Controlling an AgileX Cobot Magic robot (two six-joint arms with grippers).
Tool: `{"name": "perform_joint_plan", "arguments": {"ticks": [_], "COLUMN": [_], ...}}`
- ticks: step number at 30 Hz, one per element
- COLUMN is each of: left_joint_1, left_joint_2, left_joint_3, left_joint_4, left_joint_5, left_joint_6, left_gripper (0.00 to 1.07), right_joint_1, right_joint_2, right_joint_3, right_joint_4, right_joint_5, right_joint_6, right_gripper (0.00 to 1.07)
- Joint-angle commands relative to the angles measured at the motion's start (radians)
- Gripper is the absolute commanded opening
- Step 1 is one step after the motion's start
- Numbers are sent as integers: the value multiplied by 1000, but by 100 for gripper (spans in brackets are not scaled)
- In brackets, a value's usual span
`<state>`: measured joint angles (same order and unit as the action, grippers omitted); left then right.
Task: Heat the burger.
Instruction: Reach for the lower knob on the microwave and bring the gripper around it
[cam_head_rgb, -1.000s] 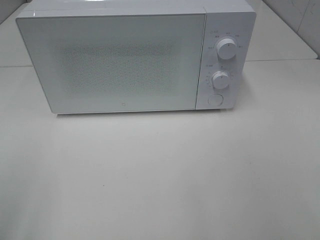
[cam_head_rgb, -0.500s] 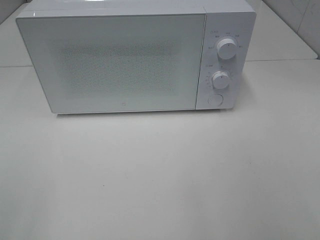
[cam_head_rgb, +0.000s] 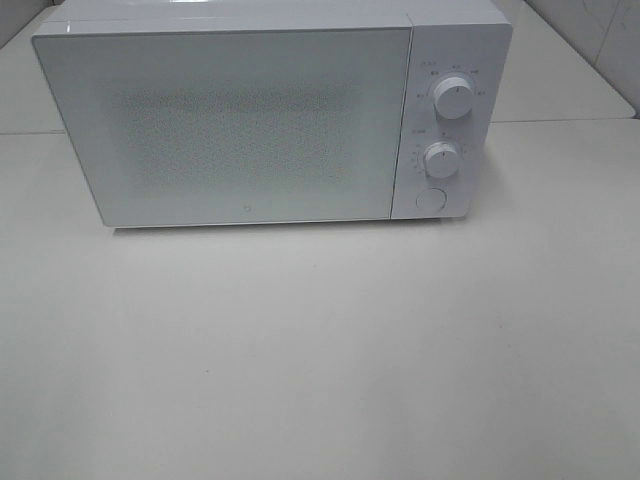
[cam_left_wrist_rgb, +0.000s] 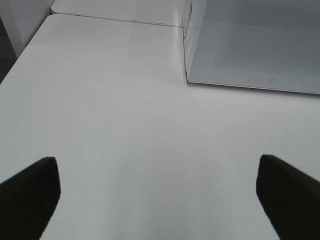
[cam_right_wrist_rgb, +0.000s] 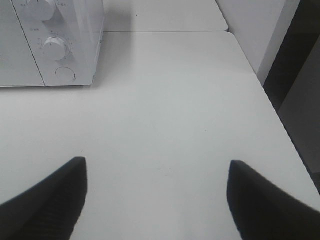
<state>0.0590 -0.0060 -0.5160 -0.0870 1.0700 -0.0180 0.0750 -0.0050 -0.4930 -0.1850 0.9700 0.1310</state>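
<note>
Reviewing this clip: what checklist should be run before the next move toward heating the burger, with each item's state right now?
1. Whereabouts of the burger: cannot tell; no view shows it.
2. Microwave door shut: ok, flush with the control panel.
3. What is behind the door: cannot tell; it is not see-through.
4. Left gripper free: ok, open, holding nothing.
5. Right gripper free: ok, open, holding nothing.
6. Lower knob and round button unobstructed: ok.

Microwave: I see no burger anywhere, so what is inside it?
The microwave door is shut. Its dotted white window shows only pale haze, no shapes. The inside is covered, so its contents cannot be told.
</note>
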Motion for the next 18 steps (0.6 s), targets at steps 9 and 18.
{"name": "perform_joint_plan", "arguments": {"ticks": [9,18], "left_joint_1": [6,6], "left_joint_2": [-19,-19], "left_joint_3": [2,2], "left_joint_4": [3,3], "left_joint_5": [-1,-1], "left_joint_6": [-6,-6], "left_gripper": [100,100], "right_joint_1": [-7,-7], "right_joint_2": [-28,-28], "right_joint_3": [2,2], "right_joint_4": [0,1], "right_joint_5": [-5,-5], "right_joint_6": [4,4], "right_gripper": [74,74]}}
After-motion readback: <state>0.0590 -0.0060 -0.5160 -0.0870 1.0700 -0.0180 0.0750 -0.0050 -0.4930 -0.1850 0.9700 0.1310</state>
